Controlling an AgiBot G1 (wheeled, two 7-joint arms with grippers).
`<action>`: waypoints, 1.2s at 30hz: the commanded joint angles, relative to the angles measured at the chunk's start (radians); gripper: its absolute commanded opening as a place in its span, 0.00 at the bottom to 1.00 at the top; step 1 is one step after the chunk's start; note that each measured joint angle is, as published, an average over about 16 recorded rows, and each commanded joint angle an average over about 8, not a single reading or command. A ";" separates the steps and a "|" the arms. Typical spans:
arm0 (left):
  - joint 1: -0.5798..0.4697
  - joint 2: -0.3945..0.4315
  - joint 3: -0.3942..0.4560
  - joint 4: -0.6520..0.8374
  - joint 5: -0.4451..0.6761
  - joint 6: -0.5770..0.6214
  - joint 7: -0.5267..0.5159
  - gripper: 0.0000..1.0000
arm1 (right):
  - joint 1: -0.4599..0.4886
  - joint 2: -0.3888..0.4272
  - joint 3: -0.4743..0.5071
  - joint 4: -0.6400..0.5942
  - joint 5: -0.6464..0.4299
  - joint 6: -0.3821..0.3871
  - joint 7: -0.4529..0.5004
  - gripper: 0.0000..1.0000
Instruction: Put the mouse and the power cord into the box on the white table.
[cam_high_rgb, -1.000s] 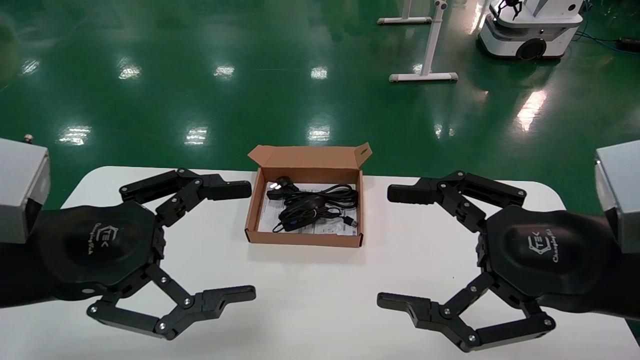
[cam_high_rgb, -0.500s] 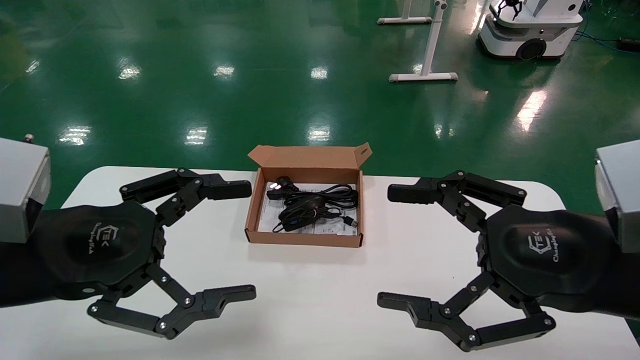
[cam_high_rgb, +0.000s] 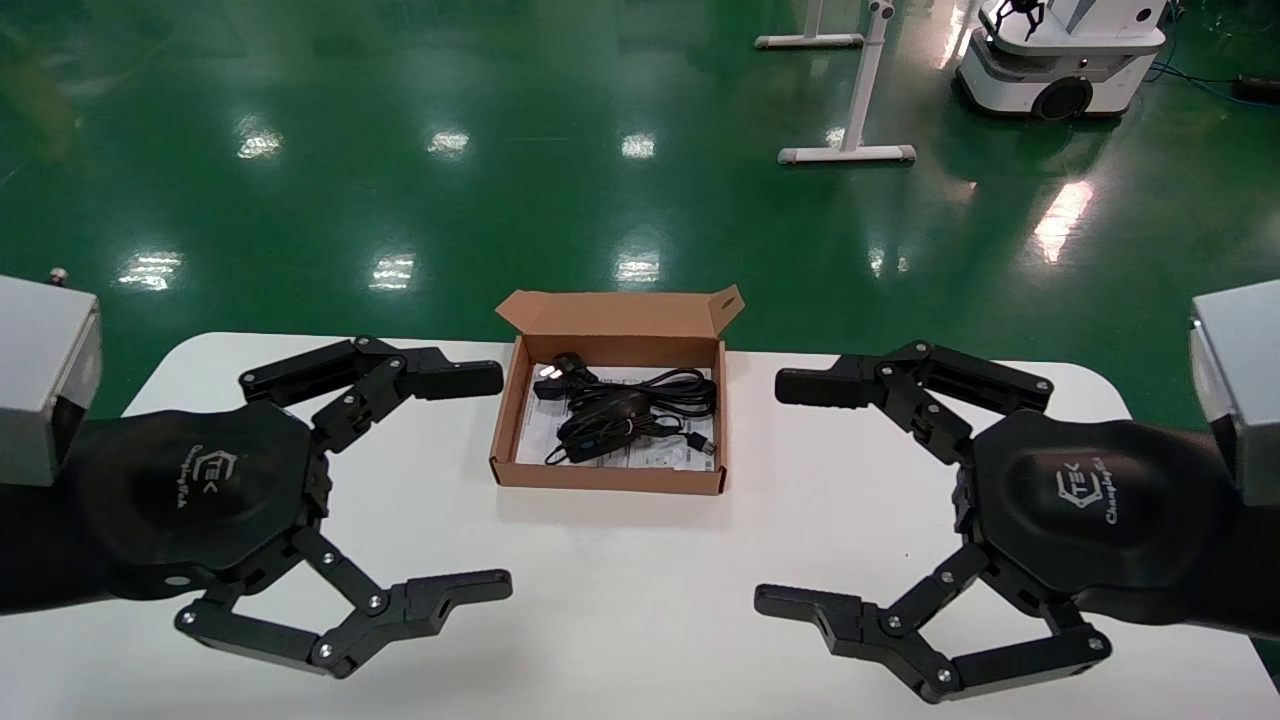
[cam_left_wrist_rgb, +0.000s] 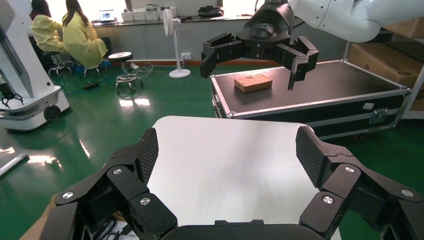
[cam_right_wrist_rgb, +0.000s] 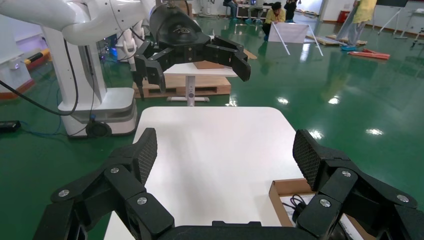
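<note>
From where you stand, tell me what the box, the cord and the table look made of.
Box: brown cardboard, matte, with folded flaps and a raw cut edge.
Cord: black, slightly glossy sheath, probably rubber or PVC; it lies in soft loops.
Table: smooth white top, faintly glossy; likely laminate or painted board, cannot tell which.

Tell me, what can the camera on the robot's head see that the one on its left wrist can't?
Only the head view shows the whole box with the mouse and the power cord lying inside, its lid flap upright. Only the left wrist view shows two seated people in yellow, a standing fan and a black case. Both show the white table, the open left gripper and the open right gripper.
</note>
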 joint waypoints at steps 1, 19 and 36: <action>0.000 0.000 0.000 0.000 0.000 0.000 0.000 1.00 | 0.000 0.000 0.000 0.000 0.000 0.000 0.000 1.00; 0.000 0.000 0.000 0.000 0.000 0.000 0.000 1.00 | 0.000 0.000 0.000 0.000 0.000 0.000 0.000 1.00; 0.000 0.000 0.000 0.000 0.000 0.000 0.000 1.00 | 0.000 0.000 0.000 0.000 0.000 0.000 0.000 1.00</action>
